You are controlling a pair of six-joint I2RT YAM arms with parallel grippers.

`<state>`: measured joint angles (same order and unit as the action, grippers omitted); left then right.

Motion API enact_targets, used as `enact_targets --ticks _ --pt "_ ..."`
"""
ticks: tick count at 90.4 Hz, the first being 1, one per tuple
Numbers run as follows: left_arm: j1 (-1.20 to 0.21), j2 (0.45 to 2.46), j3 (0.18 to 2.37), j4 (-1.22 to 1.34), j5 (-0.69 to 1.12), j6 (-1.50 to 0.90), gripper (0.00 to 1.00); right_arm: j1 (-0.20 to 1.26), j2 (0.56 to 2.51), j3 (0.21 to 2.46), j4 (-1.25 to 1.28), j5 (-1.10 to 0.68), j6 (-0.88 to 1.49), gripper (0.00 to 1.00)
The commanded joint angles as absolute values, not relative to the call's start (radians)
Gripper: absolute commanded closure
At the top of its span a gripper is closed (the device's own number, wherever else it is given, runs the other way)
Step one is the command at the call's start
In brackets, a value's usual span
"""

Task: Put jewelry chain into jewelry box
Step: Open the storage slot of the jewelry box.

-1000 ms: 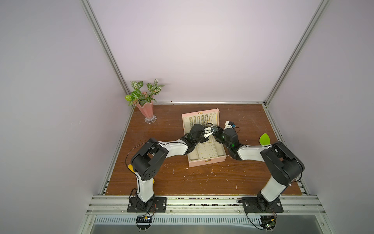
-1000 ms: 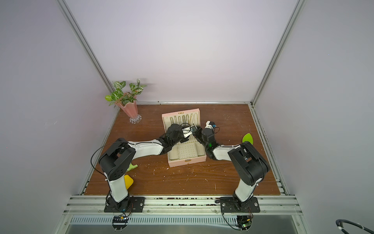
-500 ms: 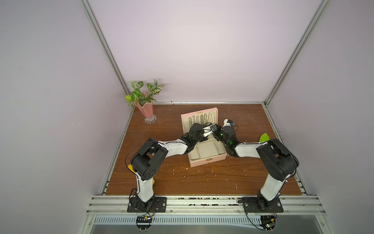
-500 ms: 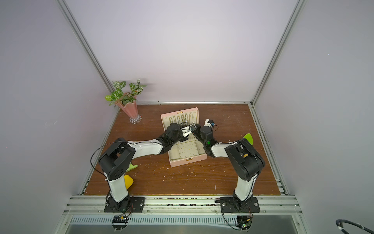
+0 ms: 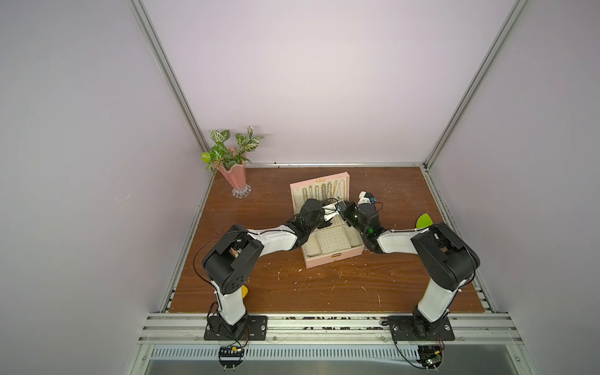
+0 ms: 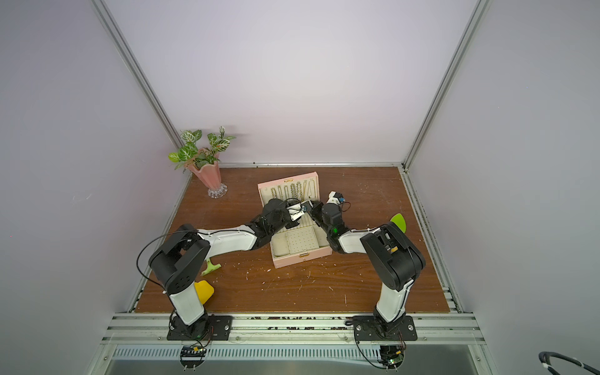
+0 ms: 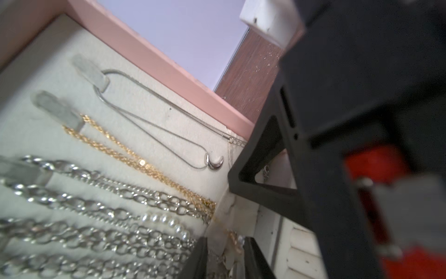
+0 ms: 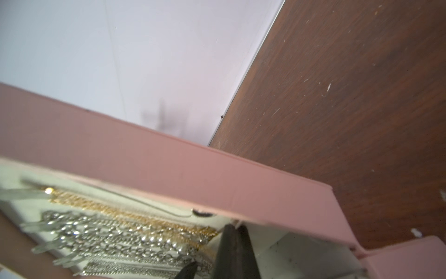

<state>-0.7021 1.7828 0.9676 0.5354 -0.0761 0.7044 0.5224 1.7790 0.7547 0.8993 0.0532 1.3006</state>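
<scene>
The jewelry chain [image 7: 154, 125] is hanging inside the raised lid of the jewelry box [image 5: 331, 257]. It is looping over the hook nearest the lid's side wall. Its crescent pendant [image 7: 215, 163] is lying against the cream lining beside a gold chain [image 7: 115, 145] and chunky silver chains [image 7: 96, 193]. The clasp end is trailing toward the lid's lower corner, where it is passing behind the right gripper [image 8: 236, 233].

That pincer is pressing its two fingers fully together, with the tips sitting at the lid's lower corner by the hinge. Whether the thread-thin clasp end is caught between them is too fine to tell.

The left gripper [image 7: 225, 257] is holding its jaws a little apart at the foot of the lid. Crumpled pale lining and the gold chain's end are showing in the gap, but I cannot tell whether it is pinching them.

In a top view the left arm [image 5: 276, 239] and right arm [image 5: 397, 241] are reaching low over the wooden table [image 5: 292, 285] from the near edge. Their forearms are converging, so the two wrists are almost meeting above the box's hinge line.
</scene>
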Motion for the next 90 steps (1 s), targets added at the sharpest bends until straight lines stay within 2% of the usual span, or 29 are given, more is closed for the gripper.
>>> enact_targets --ticks 1,34,90 --pt "-0.707 1.756 0.945 0.575 -0.057 0.738 0.68 0.517 1.724 0.725 0.959 0.043 1.308 1.00" --pt "-0.729 1.794 0.991 0.589 -0.060 0.803 0.61 0.513 1.703 0.682 0.978 0.021 1.312 1.00" --pt "-0.707 1.880 1.128 0.373 -0.012 0.819 0.62 0.505 1.695 0.676 0.991 0.012 1.319 1.00"
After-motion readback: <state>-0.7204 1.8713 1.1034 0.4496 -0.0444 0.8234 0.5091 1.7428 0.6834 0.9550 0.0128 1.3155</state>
